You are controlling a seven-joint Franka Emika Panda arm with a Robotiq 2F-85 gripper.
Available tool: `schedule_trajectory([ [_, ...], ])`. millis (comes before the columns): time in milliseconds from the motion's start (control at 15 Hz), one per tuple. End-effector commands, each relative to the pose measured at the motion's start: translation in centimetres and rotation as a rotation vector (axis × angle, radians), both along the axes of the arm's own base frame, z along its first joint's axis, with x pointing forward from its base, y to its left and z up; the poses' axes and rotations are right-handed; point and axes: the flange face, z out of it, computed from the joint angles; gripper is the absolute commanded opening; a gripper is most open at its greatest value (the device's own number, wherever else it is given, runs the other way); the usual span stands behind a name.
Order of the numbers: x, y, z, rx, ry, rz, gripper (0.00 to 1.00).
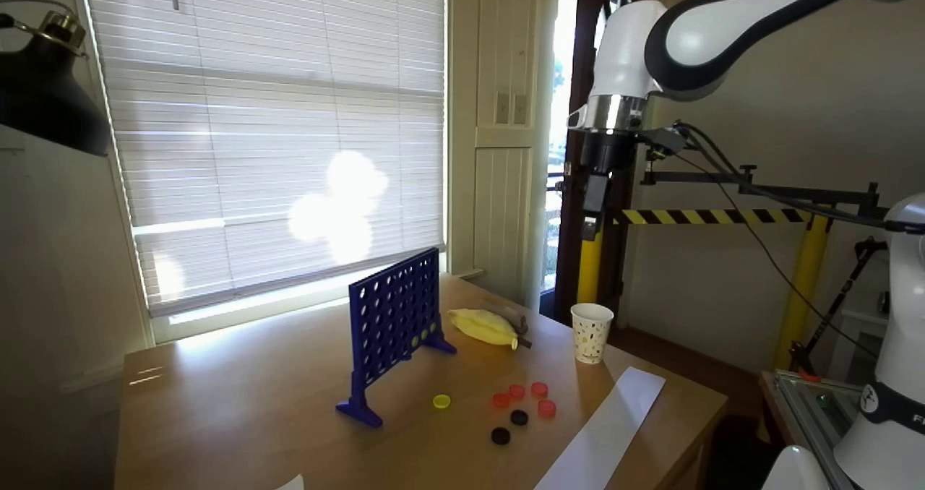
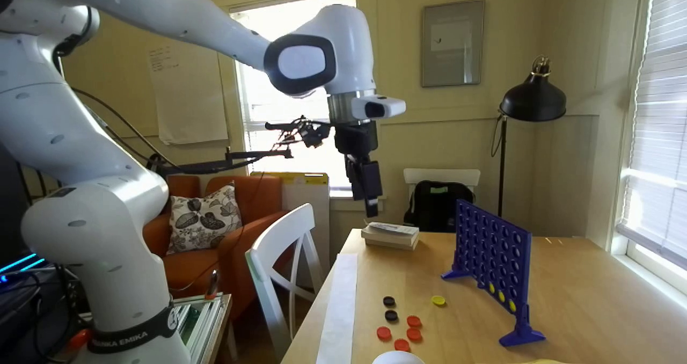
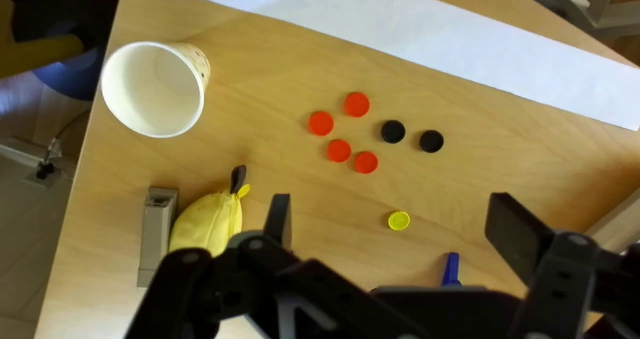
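Observation:
My gripper [image 3: 392,214] stands open high over the wooden table, nothing between its fingers. In the wrist view a small yellow disc [image 3: 399,220] shows in the gap, well below on the tabletop. Beyond it lie two black discs [image 3: 393,131] and several red discs [image 3: 339,150], loose and flat. A blue upright grid rack [image 1: 356,363] stands on the table with yellow discs [image 2: 502,296] low in it; the wrist view shows only one foot [image 3: 451,269] of it. In an exterior view the gripper [image 1: 591,231] hangs above and behind a speckled paper cup [image 1: 591,334], apart from everything.
A yellow banana-shaped pouch [image 3: 207,224] lies beside a grey oblong object [image 3: 159,239]. A white paper strip [image 3: 425,39] runs along one table edge. Books [image 2: 390,237] sit at a table corner, near a white chair [image 2: 284,230]. A black lamp [image 2: 533,98] stands beyond the table.

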Motion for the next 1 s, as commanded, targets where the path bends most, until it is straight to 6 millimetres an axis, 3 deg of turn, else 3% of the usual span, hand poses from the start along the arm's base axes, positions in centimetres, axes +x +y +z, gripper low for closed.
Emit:
schedule_trajectory([
  [0,2.2,1.7,-3.4,-0.011,-0.056,0.076,1.0],
  [133,3.6,2.6,-5.9,0.011,-0.055,0.163,1.0],
  [200,2.3,2.0,-3.9,-0.013,-0.054,0.101,1.0],
  [333,2.7,2.2,-5.0,-0.013,-0.037,0.111,1.0],
  [667,2.6,1.9,-4.3,-0.038,-0.071,0.082,1.0],
  [933,3.8,3.0,-6.7,0.012,-0.117,0.144,1.0],
])
